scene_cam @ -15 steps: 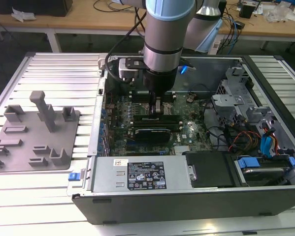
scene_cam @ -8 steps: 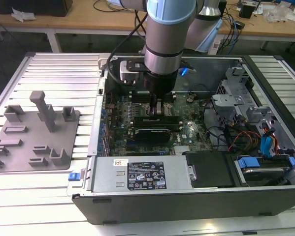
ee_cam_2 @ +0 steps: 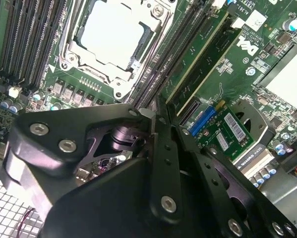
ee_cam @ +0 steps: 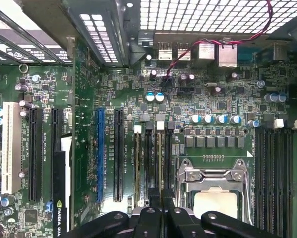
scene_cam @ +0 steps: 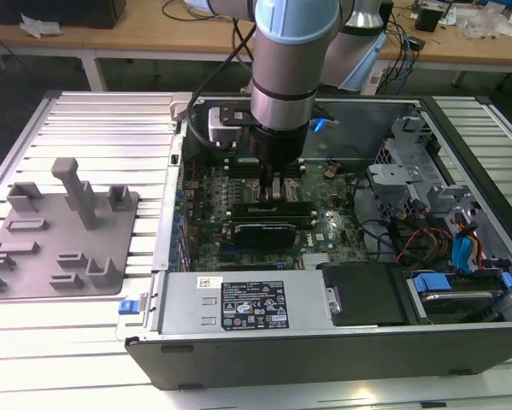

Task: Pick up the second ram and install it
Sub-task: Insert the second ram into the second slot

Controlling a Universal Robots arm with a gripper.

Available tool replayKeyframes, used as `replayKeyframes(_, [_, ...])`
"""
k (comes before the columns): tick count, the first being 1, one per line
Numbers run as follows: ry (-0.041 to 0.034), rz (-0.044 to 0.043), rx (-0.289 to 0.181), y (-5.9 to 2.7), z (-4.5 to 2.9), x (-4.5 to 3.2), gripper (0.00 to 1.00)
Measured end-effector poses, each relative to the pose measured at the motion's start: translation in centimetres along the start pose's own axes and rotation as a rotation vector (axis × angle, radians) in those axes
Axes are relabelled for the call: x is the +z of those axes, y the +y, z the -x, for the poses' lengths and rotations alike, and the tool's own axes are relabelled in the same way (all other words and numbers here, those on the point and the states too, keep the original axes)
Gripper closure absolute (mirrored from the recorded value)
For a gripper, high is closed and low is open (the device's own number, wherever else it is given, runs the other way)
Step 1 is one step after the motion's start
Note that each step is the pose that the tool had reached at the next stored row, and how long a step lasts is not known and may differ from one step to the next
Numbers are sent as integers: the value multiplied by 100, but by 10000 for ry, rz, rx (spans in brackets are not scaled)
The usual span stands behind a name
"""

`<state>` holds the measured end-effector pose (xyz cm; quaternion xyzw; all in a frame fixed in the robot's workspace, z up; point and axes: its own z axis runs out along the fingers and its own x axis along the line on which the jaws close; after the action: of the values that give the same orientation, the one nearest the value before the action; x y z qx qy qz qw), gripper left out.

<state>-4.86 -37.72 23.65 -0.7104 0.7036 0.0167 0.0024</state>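
One arm is counted in the exterior view, over one open computer case, with one grey fixture tray at nine o'clock from it on the bench and one power supply at six o'clock inside it. In the first wrist view one motherboard and one processor socket are counted, along with five long expansion slots: one white slot, one blue slot, three black slots. Two memory sticks are counted on edge: the second ram and one other stick
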Motion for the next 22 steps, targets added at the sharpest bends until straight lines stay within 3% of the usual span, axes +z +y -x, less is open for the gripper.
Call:
replayKeyframes(11, [-4,-1,16,4,-8,5,90])
replayKeyframes(17, [-45,-2,41,3,-8,-2,90])
replayKeyframes(19, [-137,-3,41,4,-8,-3,90])
replayKeyframes(22, [-137,-2,51,4,-9,3,90])
